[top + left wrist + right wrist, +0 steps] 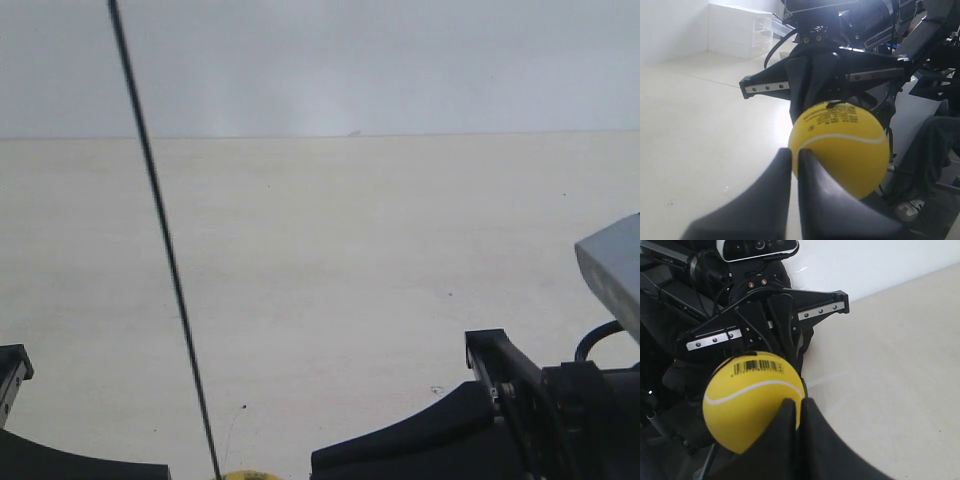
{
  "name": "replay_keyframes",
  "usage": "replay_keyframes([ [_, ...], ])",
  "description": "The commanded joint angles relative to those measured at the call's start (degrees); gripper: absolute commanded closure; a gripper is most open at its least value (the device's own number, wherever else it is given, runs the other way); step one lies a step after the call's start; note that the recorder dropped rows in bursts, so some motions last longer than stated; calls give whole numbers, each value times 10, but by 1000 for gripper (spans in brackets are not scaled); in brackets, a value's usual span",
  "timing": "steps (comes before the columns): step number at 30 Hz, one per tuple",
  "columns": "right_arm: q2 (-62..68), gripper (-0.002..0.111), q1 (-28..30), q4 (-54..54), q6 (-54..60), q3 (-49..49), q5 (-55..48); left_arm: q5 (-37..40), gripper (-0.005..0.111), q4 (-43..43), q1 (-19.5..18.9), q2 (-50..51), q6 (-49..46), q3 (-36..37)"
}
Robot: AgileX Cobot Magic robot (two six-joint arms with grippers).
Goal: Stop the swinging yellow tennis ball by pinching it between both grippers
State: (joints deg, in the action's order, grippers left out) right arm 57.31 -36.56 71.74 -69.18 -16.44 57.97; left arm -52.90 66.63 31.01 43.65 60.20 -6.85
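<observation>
The yellow tennis ball (pixel 845 145) with its white seam and black print hangs between my two arms. My left gripper (pixel 794 159) is shut, and its black tips are close to the ball's side. From the opposite side my right gripper (pixel 800 405) is shut too, its tips near the ball (pixel 752 397), whose barcode faces up. In the exterior view only a sliver of the ball (pixel 250 476) shows at the bottom edge, with the thin black cord (pixel 160 220) rising slantwise from it. The black jaws of both arms frame that sliver.
A pale table surface (pixel 350 280) stretches away to a grey wall. A grey plate (pixel 612 268) sticks in at the exterior view's right edge. White drawers (pixel 740 30) stand far off by the wall in the left wrist view.
</observation>
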Motion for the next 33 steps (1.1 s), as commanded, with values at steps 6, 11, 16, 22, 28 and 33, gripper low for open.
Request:
replay_keyframes([
  [6,-1,108,-1,6,-1,-3,7,7,102,3,2,-2,-1,2],
  [11,-1,108,-1,6,-1,-3,6,7,102,4,2,-2,0,2],
  [16,-1,108,-1,6,-1,-3,6,8,102,4,2,-2,2,2],
  [22,-1,108,-1,15,-3,-3,5,8,102,14,2,-2,2,2],
  [28,-1,108,-1,31,-4,-3,-9,8,102,29,2,-2,11,2],
  [33,-1,108,-1,42,-8,-3,-63,29,102,54,2,-2,28,2],
])
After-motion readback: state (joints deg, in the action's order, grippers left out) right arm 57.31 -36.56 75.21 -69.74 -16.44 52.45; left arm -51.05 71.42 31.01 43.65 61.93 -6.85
